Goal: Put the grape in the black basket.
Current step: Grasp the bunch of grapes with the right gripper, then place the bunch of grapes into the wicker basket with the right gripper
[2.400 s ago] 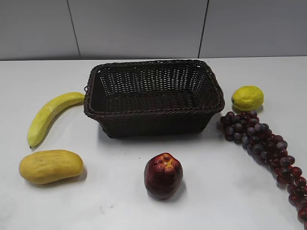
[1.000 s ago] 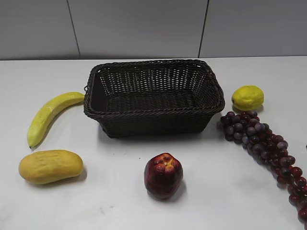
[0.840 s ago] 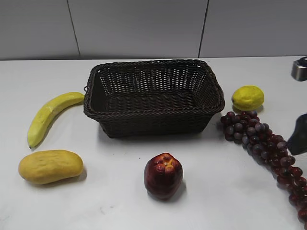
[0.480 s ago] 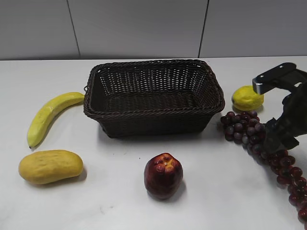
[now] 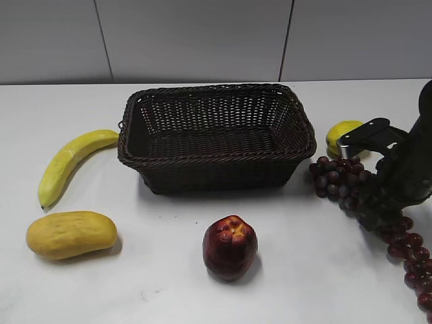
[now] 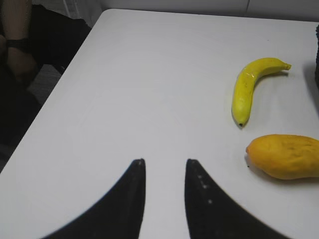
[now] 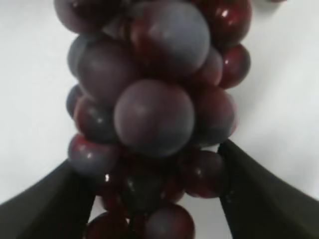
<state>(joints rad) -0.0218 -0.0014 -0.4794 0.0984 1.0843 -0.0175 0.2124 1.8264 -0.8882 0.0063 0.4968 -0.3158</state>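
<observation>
While right gripper (image 7: 149, 199) straddles grape (image 7: 149, 99) near right edge (grasp unclear), left gripper (image 6: 163, 199) hangs unclenched, black basket (image 5: 216, 158) mid-worktop.

Bare table (image 5: 169, 283) beside apple (image 5: 230, 247)

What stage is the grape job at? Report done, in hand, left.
Done: the right gripper has reached the grape beside the black basket. In hand: in the right wrist view its fingers sit either side of the bunch; whether they are clamped is unclear, and the bunch lies on the table. Left: grip, lift, carry, drop into the basket, which holds nothing. The left gripper is open, away from the bunch.
</observation>
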